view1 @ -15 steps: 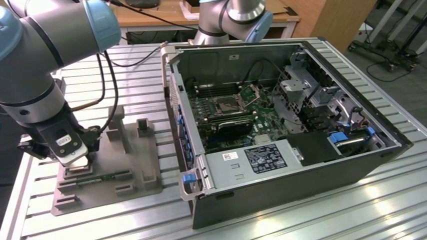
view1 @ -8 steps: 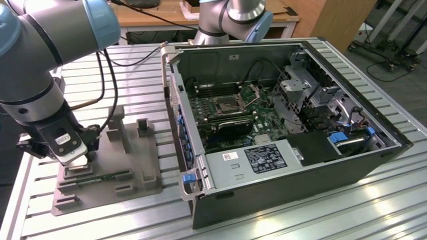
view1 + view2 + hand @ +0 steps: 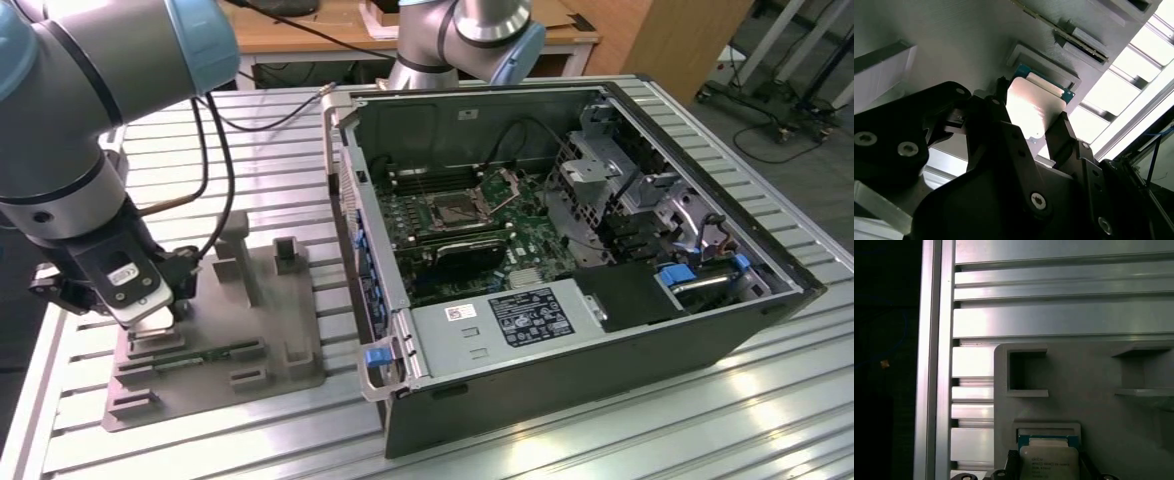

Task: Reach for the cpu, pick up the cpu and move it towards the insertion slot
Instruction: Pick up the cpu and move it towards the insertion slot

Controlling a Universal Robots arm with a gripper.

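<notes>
The hand [image 3: 144, 318] hangs over the grey tray [image 3: 267, 340] on the surface [image 3: 641, 430]. Its fingers [image 3: 1063, 134] pinch the cpu [image 3: 1031, 110] by two opposite edges, at the tray's square recess [image 3: 1046, 427]. The cpu lies flat with its metal plate turned to the wrist. It is square, so no long axis shows.

I count one small flat square silver-topped cpu [image 3: 1029, 100], one grey plastic tray [image 3: 274, 335], one open black metal computer case [image 3: 534, 388], one green motherboard [image 3: 400, 222], one square metal-framed insertion slot [image 3: 451, 211], one slatted aluminium bench [image 3: 627, 440], and my one black pincer [image 3: 1033, 112] (two fingers [image 3: 1065, 136]).
</notes>
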